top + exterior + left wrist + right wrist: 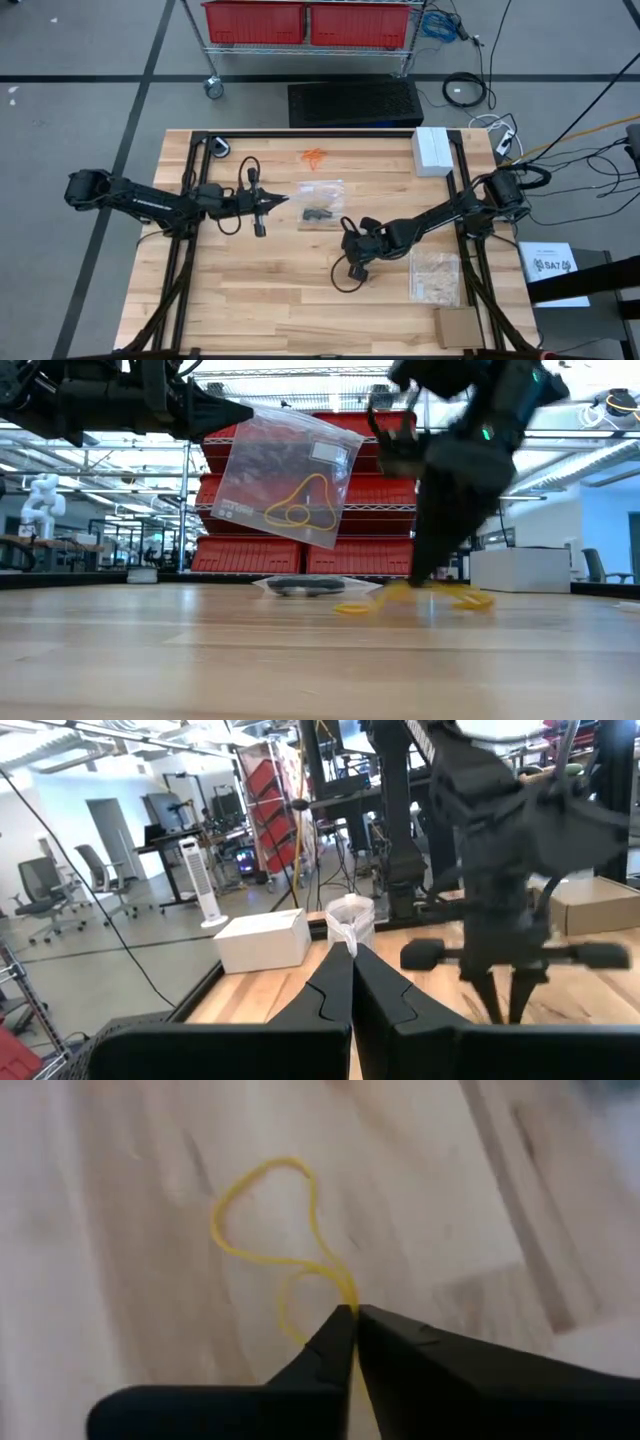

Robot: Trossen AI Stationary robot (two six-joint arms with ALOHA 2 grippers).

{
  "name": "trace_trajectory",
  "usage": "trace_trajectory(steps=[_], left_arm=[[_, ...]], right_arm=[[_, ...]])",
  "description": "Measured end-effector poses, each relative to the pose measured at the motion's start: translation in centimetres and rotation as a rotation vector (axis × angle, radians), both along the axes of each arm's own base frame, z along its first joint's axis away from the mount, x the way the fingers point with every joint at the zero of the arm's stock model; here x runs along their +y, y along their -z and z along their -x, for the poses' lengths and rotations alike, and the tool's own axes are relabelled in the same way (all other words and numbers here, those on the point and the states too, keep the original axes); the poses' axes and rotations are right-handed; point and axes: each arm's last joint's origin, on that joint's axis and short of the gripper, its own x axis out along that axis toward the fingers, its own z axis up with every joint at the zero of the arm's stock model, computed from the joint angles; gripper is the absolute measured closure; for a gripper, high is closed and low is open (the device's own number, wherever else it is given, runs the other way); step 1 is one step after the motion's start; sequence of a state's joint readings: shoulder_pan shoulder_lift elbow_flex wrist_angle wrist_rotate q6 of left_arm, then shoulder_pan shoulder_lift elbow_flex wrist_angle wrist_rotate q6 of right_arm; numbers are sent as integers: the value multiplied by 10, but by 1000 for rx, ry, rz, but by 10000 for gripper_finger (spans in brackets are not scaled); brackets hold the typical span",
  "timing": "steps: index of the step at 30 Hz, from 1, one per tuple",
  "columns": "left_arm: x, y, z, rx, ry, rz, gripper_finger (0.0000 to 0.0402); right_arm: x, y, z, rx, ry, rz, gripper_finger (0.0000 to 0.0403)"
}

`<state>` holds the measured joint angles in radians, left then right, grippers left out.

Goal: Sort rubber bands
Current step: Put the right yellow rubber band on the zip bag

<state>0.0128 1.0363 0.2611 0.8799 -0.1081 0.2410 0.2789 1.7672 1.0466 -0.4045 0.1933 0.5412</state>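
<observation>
My left gripper (277, 200) is shut on a clear plastic bag (290, 475) that hangs lifted above the table with yellow rubber bands (298, 508) inside. A second clear bag with black bands (318, 213) lies flat on the table beyond it. My right gripper (352, 264) points down at mid-table, shut on a yellow rubber band (262, 1230). More yellow bands (468, 599) lie on the wood beside it. An orange cluster (313, 157) rests near the far edge. My left gripper pinches the clear bag by its upper edge (349, 928) between both fingers, coming level from the table's left. The bag hangs clear of the table, tilted, below and beyond the fingers. My right gripper pinches the yellow band at one end of its loop (349, 1302) between the fingertips, from above. The band's loops spread over the wood; whether they still touch it I cannot tell.
A third clear bag with pale contents (435, 276) lies near the right edge, with a cardboard box (457, 326) at the near right corner and a white box (432, 150) at the far right. Bare wood shows at the near left.
</observation>
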Motion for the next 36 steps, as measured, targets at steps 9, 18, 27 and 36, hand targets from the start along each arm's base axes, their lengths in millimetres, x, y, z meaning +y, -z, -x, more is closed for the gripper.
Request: trace_trajectory(steps=[9, 18, 27, 36], left_arm=[[0, 1, 0, 9, 0, 1, 401], [0, 1, 0, 8, 0, 3, 401], [0, 1, 0, 8, 0, 2, 401], [0, 1, 0, 8, 0, 2, 401]], right_arm=[[15, -61, -20, -21, -90, 50, 402], [35, -105, -27, -105, -144, 93, 402], [44, -117, -21, -148, -193, 83, 403], [33, -108, -15, -35, -116, 156, 403]])
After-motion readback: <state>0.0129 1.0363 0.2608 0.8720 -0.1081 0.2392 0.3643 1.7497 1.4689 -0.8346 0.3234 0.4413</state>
